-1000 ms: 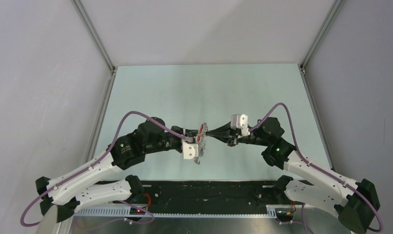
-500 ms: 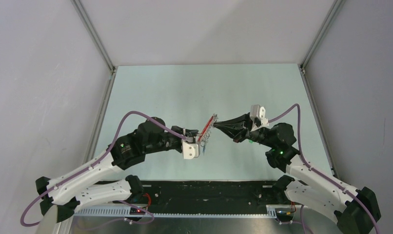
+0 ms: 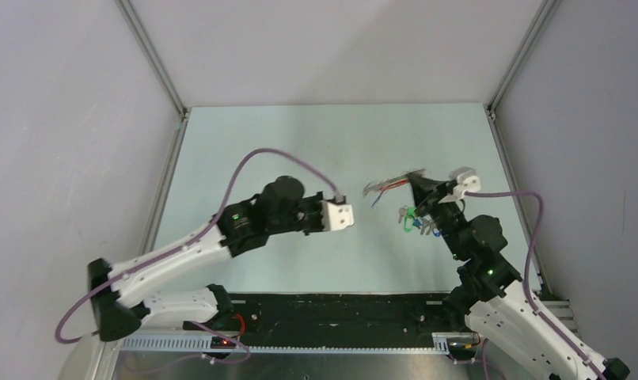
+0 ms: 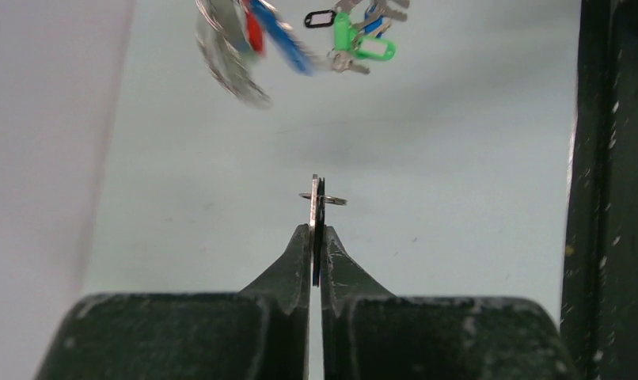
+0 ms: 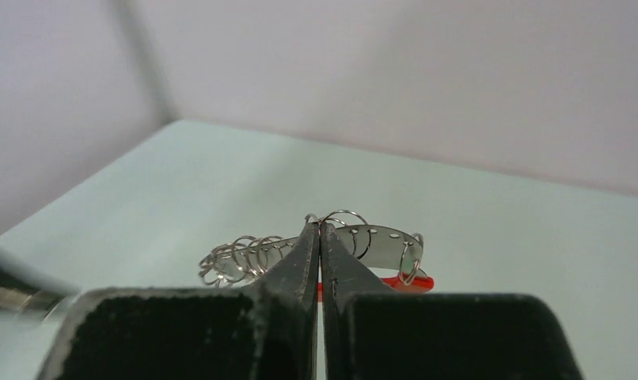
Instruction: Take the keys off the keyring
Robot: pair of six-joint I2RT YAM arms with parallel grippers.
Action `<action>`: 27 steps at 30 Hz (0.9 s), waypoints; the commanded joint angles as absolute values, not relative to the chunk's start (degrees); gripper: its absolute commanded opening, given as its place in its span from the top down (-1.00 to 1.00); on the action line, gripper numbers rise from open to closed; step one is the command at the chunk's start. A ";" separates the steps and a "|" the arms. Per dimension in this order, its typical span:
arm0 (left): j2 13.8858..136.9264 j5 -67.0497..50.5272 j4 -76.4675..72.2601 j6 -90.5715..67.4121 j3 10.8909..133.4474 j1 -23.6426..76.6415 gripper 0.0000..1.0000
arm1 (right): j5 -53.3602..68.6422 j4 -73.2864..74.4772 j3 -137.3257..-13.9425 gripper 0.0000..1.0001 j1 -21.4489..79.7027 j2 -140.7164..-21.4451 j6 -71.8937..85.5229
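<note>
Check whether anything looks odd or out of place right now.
Nothing looks damaged. The keyring hangs in mid-air from the shut right claw, its small rings splayed sideways. The left claw, well apart, pinches what looks like one key edge-on. A green-tagged bunch lies loose on the table.

Left arm [image 3: 173,257] stretches rightward, right arm [image 3: 478,237] rears up (elbow low) — both sets of jaws pinched shut.

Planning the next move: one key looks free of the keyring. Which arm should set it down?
Left. The left gripper is shut on the lone key, apart from the keyring and over bare table. The right gripper is shut on the keyring, so it should just hold.
</note>
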State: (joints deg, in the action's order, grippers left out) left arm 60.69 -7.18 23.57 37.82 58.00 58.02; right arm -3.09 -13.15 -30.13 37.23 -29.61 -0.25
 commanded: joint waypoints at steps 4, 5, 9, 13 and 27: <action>84.35 -15.43 14.28 3.18 70.81 58.37 1.00 | -60.70 -5.97 -41.55 1.00 34.32 -30.12 3.73; 89.31 -16.24 13.56 -0.15 72.23 58.41 1.00 | -64.57 -4.74 -43.01 1.00 34.30 -31.39 4.07; 102.63 -18.46 8.50 -8.01 81.33 58.36 1.00 | -67.10 -0.59 -47.94 1.00 34.28 -31.32 3.86; 113.12 -20.40 5.58 -13.05 90.65 58.06 0.99 | -67.60 2.41 -48.42 1.00 34.28 -26.81 6.30; 121.91 -21.61 -3.11 -25.44 90.92 53.77 -0.89 | -63.73 10.39 -48.43 1.00 32.35 -30.61 10.28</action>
